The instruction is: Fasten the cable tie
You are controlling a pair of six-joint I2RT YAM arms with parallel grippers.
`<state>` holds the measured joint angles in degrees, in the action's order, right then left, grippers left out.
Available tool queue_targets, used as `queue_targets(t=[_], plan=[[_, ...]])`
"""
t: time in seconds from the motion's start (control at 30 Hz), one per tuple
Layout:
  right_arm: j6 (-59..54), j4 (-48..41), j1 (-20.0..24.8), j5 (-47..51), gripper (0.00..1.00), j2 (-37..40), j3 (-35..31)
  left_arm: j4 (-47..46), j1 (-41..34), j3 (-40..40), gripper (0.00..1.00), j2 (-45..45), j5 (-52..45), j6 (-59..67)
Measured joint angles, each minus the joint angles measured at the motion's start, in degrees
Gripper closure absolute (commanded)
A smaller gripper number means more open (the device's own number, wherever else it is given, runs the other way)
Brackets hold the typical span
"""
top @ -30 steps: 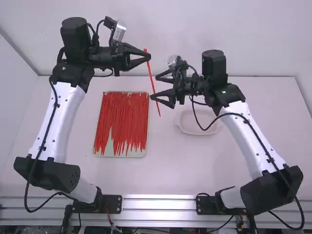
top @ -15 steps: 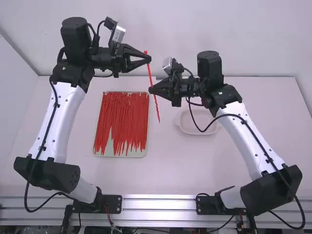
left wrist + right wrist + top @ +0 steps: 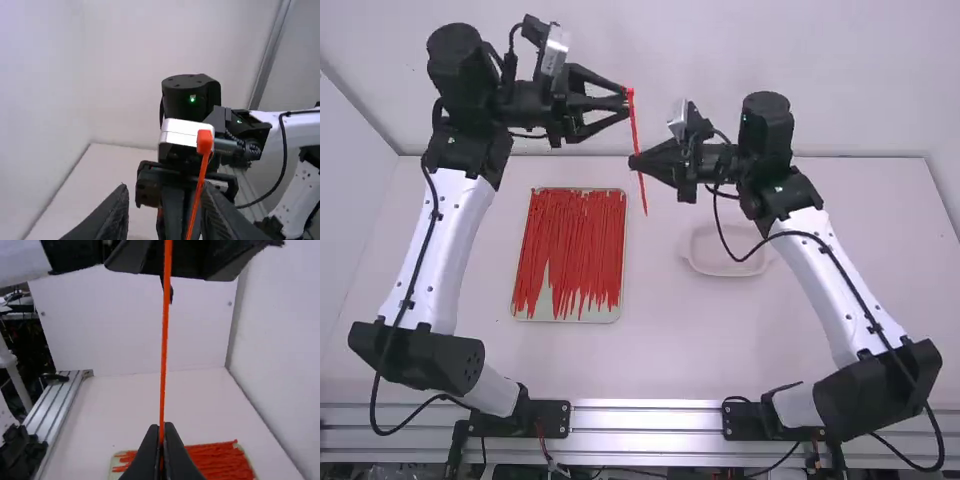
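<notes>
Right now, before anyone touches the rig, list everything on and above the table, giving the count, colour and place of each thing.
held cable tie: one, red, upright in the air above the table's far side.
loose cable ties: many, red, lying side by side in the tray.
tray: one, pale, on the table left of the middle.
bowl: one, white, on the table right of the tray.
table: one, white, under everything.
left gripper: one, black, raised, fingers apart at the held cable tie's head.
right gripper: one, black, pinching the held cable tie partway down.
</notes>
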<state>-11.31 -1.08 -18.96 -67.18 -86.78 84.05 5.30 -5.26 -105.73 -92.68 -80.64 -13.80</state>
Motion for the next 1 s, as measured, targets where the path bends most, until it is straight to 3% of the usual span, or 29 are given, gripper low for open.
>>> queue_targets(t=[0.23,0.37,0.47,0.6,0.7,0.87,1.0], plan=[[2.51,4.68,-0.22,-1.03,1.0,0.0,0.0,11.13,0.0,-0.02,0.59,0.0,0.28,-9.73],[3.85,5.14,-0.17,-1.11,1.0,0.0,0.0,10.43,0.0,-0.02,0.41,0.0,0.24,-11.98],[4.44,5.16,0.09,-1.14,1.0,0.0,0.0,10.12,0.0,-0.02,0.37,0.0,-0.24,-12.9],[5.49,5.97,0.81,-1.25,1.0,0.0,0.0,10.03,0.0,-0.02,0.41,0.0,-0.39,-13.49],[6.58,7.19,0.92,-1.18,1.0,0.0,0.0,10.08,-0.52,-0.02,0.52,0.0,-0.37,-13.64],[7.52,7.5,0.42,-0.17,1.0,0.0,0.0,11.13,-2.32,-0.02,0.56,0.0,-0.31,-13.66],[8.11,7.52,0.33,0.52,1.0,0.0,0.0,11.45,-2.47,-0.02,0.72,0.0,0.26,-13.66]])
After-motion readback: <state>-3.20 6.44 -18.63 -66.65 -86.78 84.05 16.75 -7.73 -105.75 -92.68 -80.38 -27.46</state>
